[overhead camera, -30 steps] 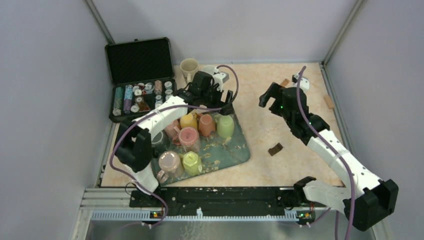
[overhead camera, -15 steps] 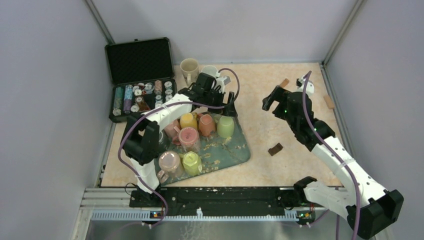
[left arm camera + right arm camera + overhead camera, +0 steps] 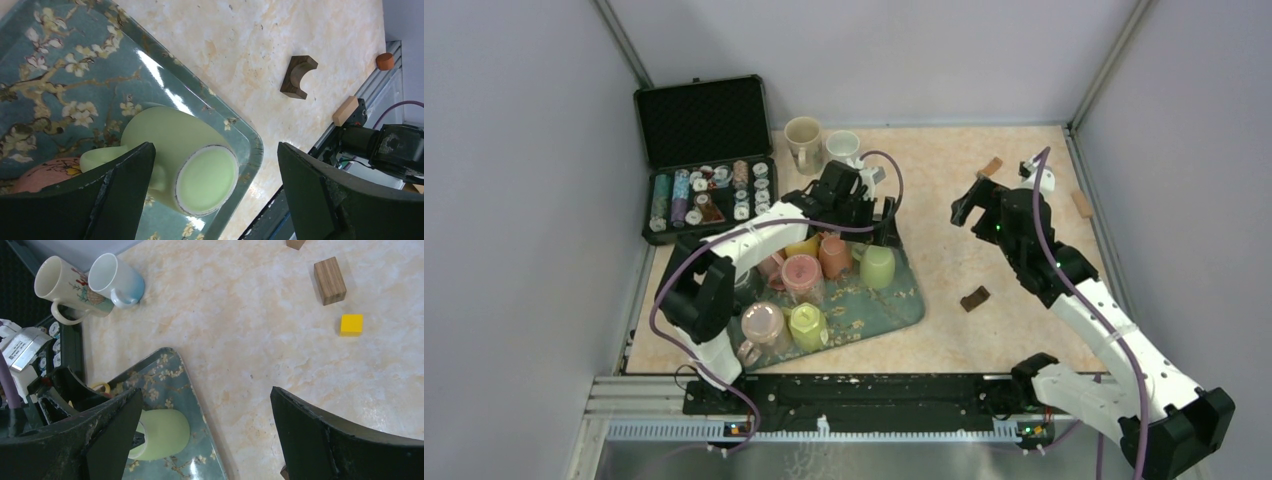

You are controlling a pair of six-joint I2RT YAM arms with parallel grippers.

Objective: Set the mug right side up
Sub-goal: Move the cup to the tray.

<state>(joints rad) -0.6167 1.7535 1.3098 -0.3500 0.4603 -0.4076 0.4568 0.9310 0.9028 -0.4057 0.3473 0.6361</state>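
A light green mug (image 3: 876, 267) stands upside down at the back right of the floral tray (image 3: 894, 302), base up. My left gripper (image 3: 864, 222) hovers just over it, open and empty. In the left wrist view the mug (image 3: 180, 150) sits between the spread fingers, left gripper (image 3: 215, 146) above it, tray (image 3: 60, 75) beneath. My right gripper (image 3: 969, 200) is open and empty, above bare table right of the tray. The right wrist view shows the right gripper (image 3: 204, 390), the green mug (image 3: 165, 432) and the tray corner (image 3: 165, 367).
Several other mugs (image 3: 802, 272) stand upside down on the tray. A cream mug (image 3: 803, 135) and a white mug (image 3: 842, 147) stand upright behind it. An open chip case (image 3: 704, 150) is at back left. A brown arch block (image 3: 974, 297) and small blocks (image 3: 329, 273) lie on the table.
My left gripper has moved from the tray's back edge to over the green mug, uncovering the white mug behind. My right gripper has drifted slightly right.
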